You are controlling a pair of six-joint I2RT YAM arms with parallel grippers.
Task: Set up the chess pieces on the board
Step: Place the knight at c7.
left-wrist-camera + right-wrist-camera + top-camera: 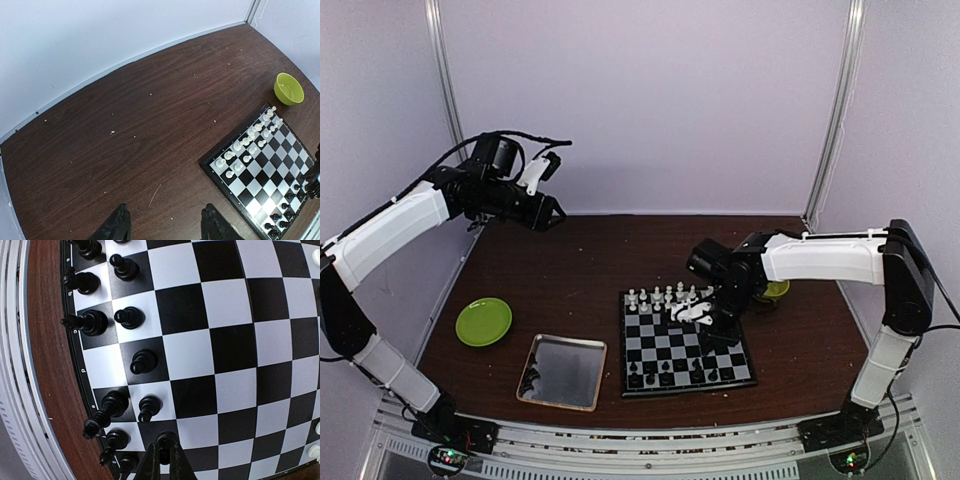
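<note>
Plain panels (pixel 670 100) and aluminium posts (pixel 835 110) suggest a lab.

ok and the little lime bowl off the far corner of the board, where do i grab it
Take the bowl by its rim, coming straight down, one finger inside and one outside the wall. It sits upright, mouth up, and its rounded sides would likely slip from a pinch across. Pick the rim stretch facing away from the board.
</note>
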